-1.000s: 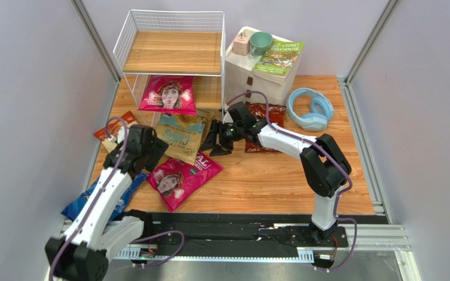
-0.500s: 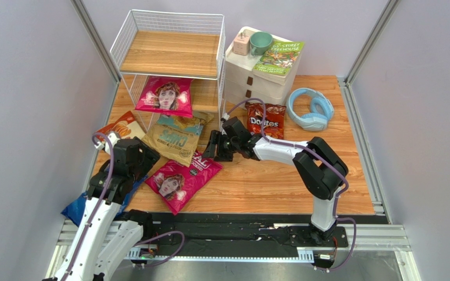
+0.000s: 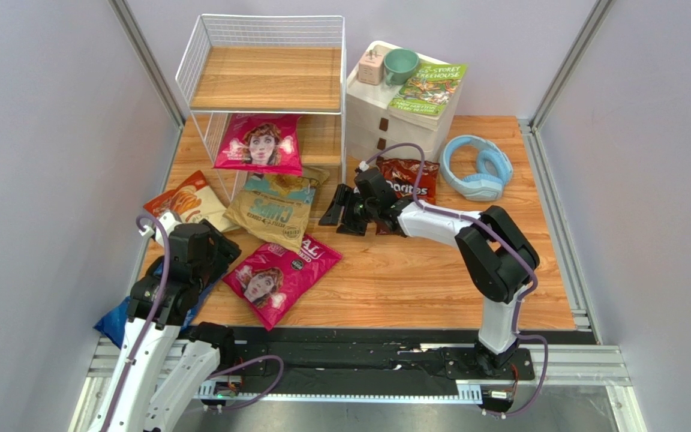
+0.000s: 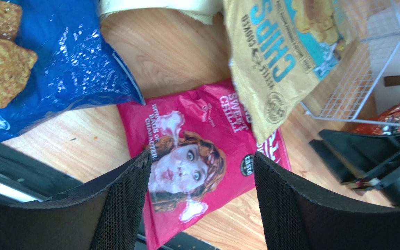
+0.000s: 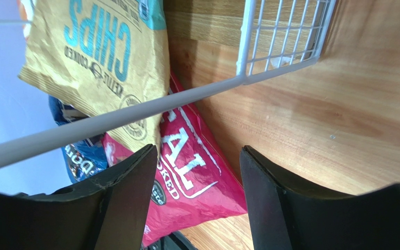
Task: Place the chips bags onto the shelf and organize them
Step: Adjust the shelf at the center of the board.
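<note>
The white wire shelf [image 3: 263,79] stands at the back left with one magenta bag [image 3: 257,144] on its middle tier. The tan-and-teal CHIPS bag [image 3: 275,209] leans out at its foot. A second magenta bag [image 3: 279,274] lies flat in front. The orange-and-cream bag [image 3: 182,202] and blue Doritos bag [image 3: 122,317] lie at the left. The red Doritos bag [image 3: 409,178] lies behind my right arm. My left gripper [image 4: 202,172] is open and empty above the magenta bag [image 4: 186,161]. My right gripper [image 3: 342,209] is open and empty beside the shelf's wire corner [image 5: 270,36].
A white drawer unit [image 3: 399,121] with a green mug [image 3: 401,65], a small pink thing and a green book [image 3: 428,88] stands right of the shelf. Blue headphones [image 3: 475,167] lie at the back right. Grey walls close in both sides.
My left arm has drawn back toward the near left, uncovering the orange-and-cream bag. My right gripper dipped toward the front and returned beside the shelf. Both stayed open.
</note>
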